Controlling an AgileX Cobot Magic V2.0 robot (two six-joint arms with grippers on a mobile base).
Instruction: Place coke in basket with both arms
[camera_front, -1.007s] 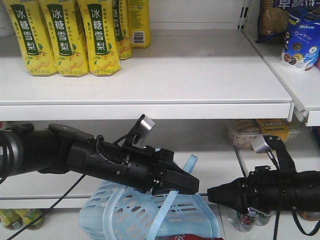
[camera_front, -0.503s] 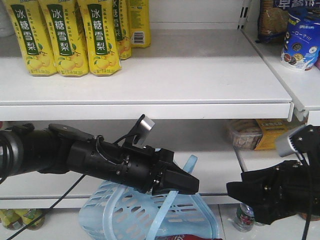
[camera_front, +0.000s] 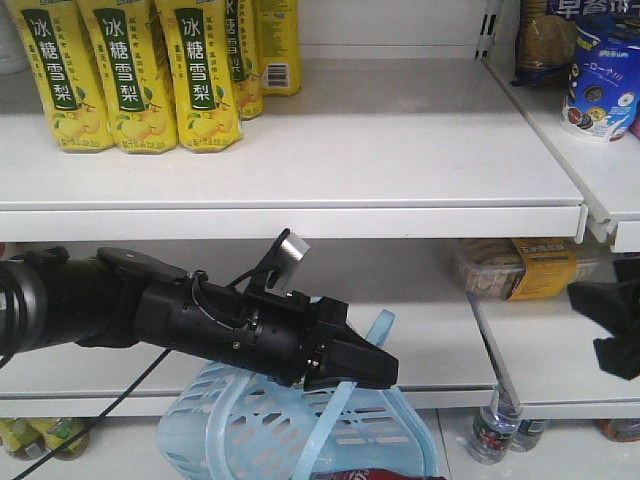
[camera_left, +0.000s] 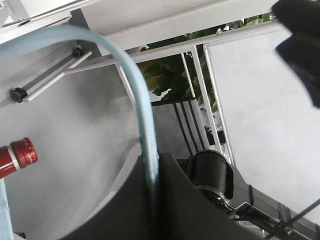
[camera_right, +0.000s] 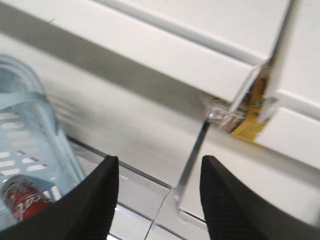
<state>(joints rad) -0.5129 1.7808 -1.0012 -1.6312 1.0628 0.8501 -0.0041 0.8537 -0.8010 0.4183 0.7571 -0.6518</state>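
Shop shelving (camera_front: 300, 215) filled the front view; the left gripper (camera_front: 350, 370) pinched the handle (camera_front: 330, 420) of the light blue basket (camera_front: 230, 420), which hung tilted below the lower shelf edge. A red sliver at the bottom edge was probably the coke (camera_front: 385, 474). The right arm (camera_front: 610, 325) sat at the frame edge, pincer unreadable.

Left wrist view: handle (camera_left: 145, 125) clamped between the pads; a slip would drop the basket (thin strap).

Right wrist view: right gripper (camera_right: 157, 200) spread, empty, coke (camera_right: 22, 200) lying inside the basket (camera_right: 55, 150); shelf lip (camera_right: 190, 65) close overhead, floor side freer.
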